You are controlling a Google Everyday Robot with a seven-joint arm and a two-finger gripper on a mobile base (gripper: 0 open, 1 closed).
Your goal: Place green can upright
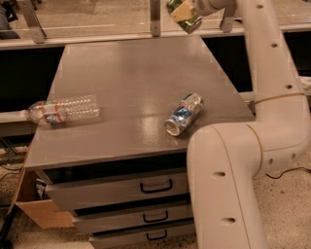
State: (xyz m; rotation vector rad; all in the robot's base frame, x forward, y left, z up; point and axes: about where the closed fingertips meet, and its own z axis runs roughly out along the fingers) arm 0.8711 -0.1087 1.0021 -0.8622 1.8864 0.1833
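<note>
The green can (pixel 186 21) is held high above the far edge of the grey table (pixel 136 73), at the top of the camera view. It is tilted, with its silver end pointing down and to the right. My gripper (pixel 190 8) is shut on the green can from the upper right, and a beige finger pad is visible against the can's side. My white arm (pixel 272 97) rises along the right side of the table.
A blue-and-silver can (pixel 183 114) lies on its side near the table's front right. A clear plastic bottle (pixel 63 109) lies at the front left edge. Drawers (pixel 155 186) are below the tabletop. A cardboard box (pixel 41 214) is on the floor at left.
</note>
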